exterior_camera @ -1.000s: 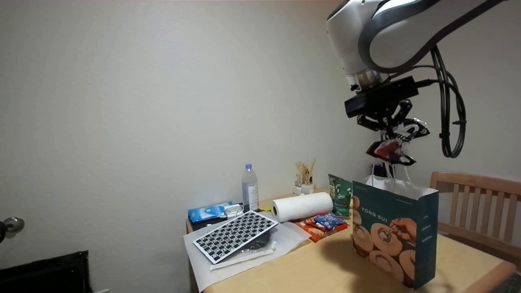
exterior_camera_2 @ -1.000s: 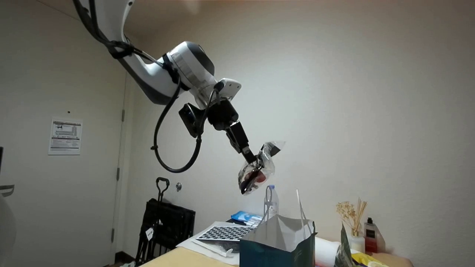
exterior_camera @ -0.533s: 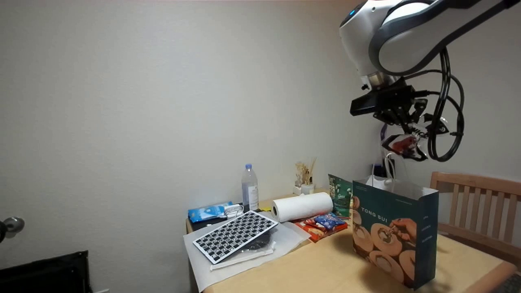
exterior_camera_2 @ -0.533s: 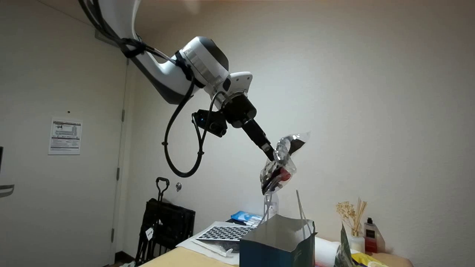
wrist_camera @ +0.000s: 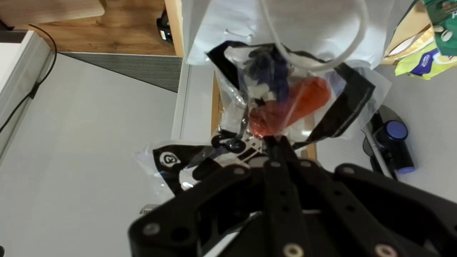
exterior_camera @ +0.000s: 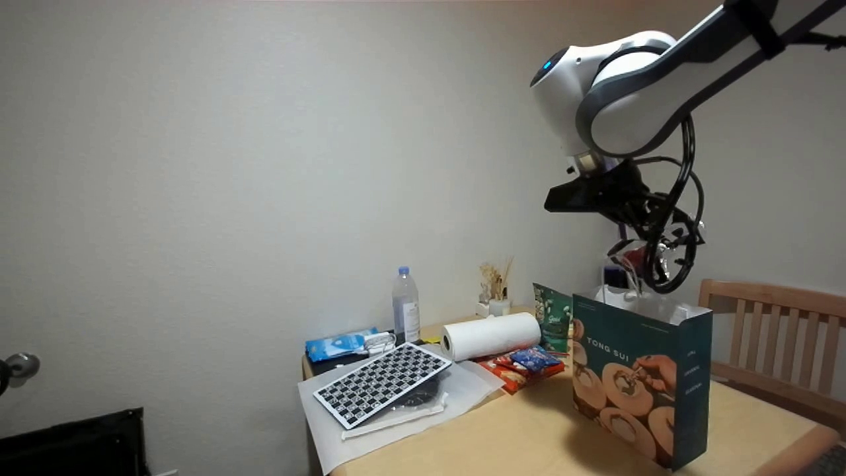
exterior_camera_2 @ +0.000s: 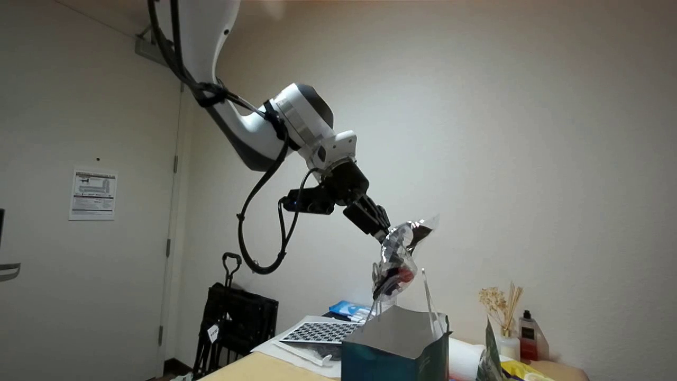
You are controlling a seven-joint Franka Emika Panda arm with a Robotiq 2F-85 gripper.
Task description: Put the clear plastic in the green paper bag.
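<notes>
The clear plastic, a crinkled see-through wrapper with black print and a red-orange bit, hangs from my gripper in an exterior view [exterior_camera: 631, 259], in an exterior view [exterior_camera_2: 398, 267] and in the wrist view [wrist_camera: 303, 101]. My gripper [wrist_camera: 276, 140] is shut on it; the fingertips also show in an exterior view [exterior_camera_2: 384, 236]. The green paper bag [exterior_camera: 621, 377] stands upright and open on the table; its rim shows in an exterior view [exterior_camera_2: 394, 355]. The plastic hangs above the bag's opening, near its white loop handles. In the wrist view a handle [wrist_camera: 337, 62] crosses the plastic.
A clear bottle [exterior_camera: 406, 311], a black-and-white checkered board [exterior_camera: 383, 383], a paper towel roll [exterior_camera: 492, 336], red and blue snack packs [exterior_camera: 529, 363] and a green snack bag [exterior_camera: 552, 317] are on the table. A wooden chair [exterior_camera: 780, 330] stands behind the bag.
In an exterior view my gripper with the plastic first moved right, then went down closer to the bag's opening. The gripper stayed shut. The bag and the other table objects have not moved.
</notes>
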